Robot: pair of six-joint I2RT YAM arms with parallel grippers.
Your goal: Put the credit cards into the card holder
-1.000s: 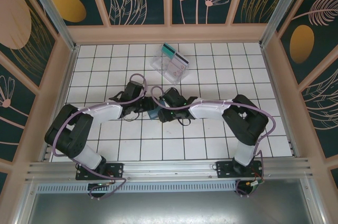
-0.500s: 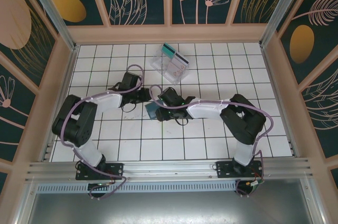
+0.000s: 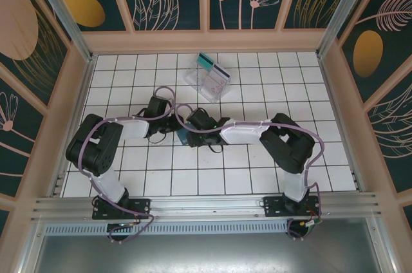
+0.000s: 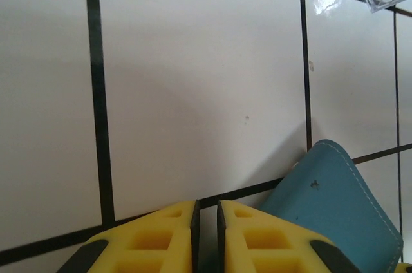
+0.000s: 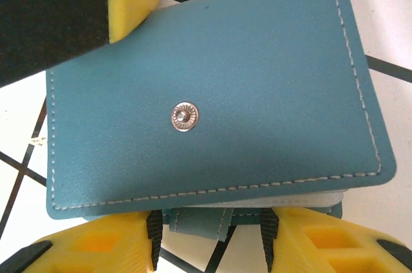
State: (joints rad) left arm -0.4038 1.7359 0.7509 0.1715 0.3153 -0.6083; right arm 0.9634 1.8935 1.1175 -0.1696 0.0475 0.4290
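**Cards not yet loaded; holder on the table, folded shut**

The card holder (image 5: 212, 105) lay near the table's middle. Its cover was folded over, stud facing out. The right gripper (image 5: 209, 242) was at the holder's near edge, its jaws part open. The left gripper (image 4: 206, 221) sat just beside the holder's corner, its jaws drawn almost together with nothing between them.

Both cards lay well apart from it. The teal-green card (image 3: 205, 61) and the whitish card (image 3: 221, 71) were at the far side of the clear tray (image 3: 205, 84).

Judgement: no card was inserted. You had yet to open the holder, fetch each card and slot it in.
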